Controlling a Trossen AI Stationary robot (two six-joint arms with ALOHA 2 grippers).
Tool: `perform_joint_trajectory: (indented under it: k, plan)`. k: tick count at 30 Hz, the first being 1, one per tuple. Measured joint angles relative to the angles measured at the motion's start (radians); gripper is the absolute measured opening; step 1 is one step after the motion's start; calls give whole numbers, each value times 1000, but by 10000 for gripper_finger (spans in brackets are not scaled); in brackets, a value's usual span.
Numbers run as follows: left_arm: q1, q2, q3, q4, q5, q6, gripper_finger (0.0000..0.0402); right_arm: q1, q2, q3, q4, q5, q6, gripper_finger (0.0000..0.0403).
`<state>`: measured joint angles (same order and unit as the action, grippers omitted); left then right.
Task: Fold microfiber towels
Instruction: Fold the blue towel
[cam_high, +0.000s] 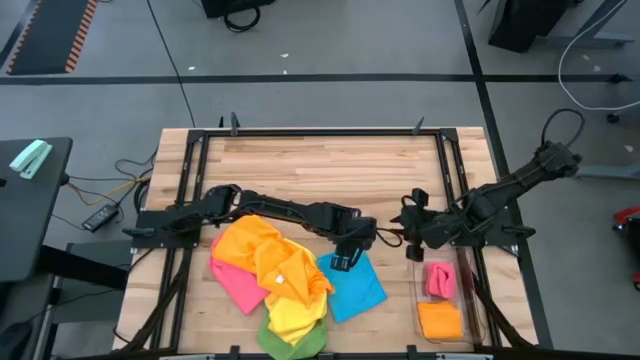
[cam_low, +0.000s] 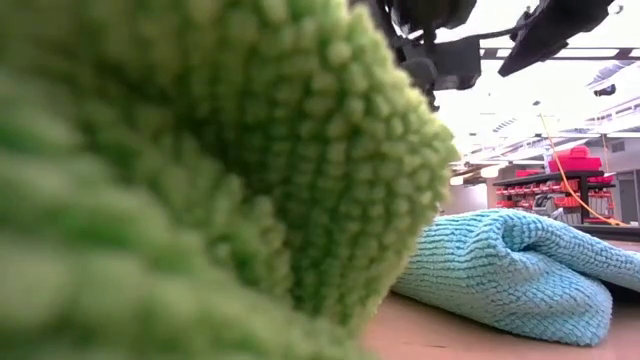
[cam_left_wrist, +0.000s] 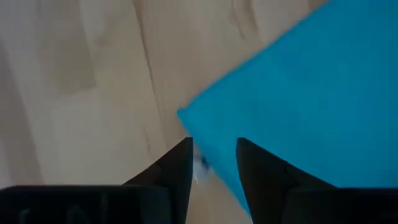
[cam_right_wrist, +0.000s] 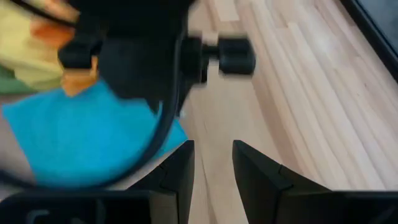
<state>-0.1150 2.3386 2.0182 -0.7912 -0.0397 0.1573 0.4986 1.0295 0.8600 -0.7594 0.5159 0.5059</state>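
Observation:
A blue towel (cam_high: 352, 285) lies flat on the table, right of a pile of orange (cam_high: 262, 248), pink (cam_high: 235, 282), yellow (cam_high: 292, 310) and green (cam_high: 290, 343) towels. My left gripper (cam_high: 347, 262) points down over the blue towel's far right corner. It is open, with the towel's far edge running between its fingers. My right gripper (cam_high: 412, 238) is open and empty above bare wood, right of the blue towel. In the low view the green towel (cam_low: 200, 170) fills the foreground and the blue towel (cam_low: 520, 265) lies behind it. My left gripper comes from above with one finger (cam_left_wrist: 180, 168) over bare wood and the other (cam_left_wrist: 258, 168) over the blue towel, just inside its far right corner. I cannot tell whether the fingertips touch the cloth. The towel lies flat on the table.
A clear plastic bin (cam_high: 470, 300) at the table's right near corner holds a folded pink towel (cam_high: 439, 279) and a folded orange towel (cam_high: 440, 320). A black frame (cam_high: 300, 132) rings the table. Bare wood (cam_high: 320, 170) spans the far half.

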Motion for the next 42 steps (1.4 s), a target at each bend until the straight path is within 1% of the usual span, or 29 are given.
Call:
perform_joint_trajectory:
  k: [6,11,14,18,20,22,26,28,32,36,42]
  plan:
    - [32,59,0,29,-1,64,130,-24,46,0,72,2,-1,117]
    - [62,93,1,26,0,89,122,-25,81,0,79,-3,41,117]
    - [69,97,2,29,21,91,118,-26,98,0,81,-1,45,117]
    - [72,103,3,31,97,134,110,-41,110,0,79,-1,44,117]
    - [70,97,2,26,100,152,105,-53,111,0,78,-1,41,117]
    - [75,96,1,21,154,175,100,-66,111,0,79,-2,24,117]
    - [84,92,-1,15,341,183,92,-80,108,0,79,-1,-2,118]
    - [86,91,-1,13,404,192,90,-85,108,0,79,-4,-18,117]
    - [86,91,-1,34,443,192,90,-93,108,0,83,-5,-39,117]
    - [91,90,-1,36,534,194,93,-103,108,0,85,-4,-55,117]
    - [91,89,-1,38,586,195,94,-108,108,0,99,-4,-66,117]
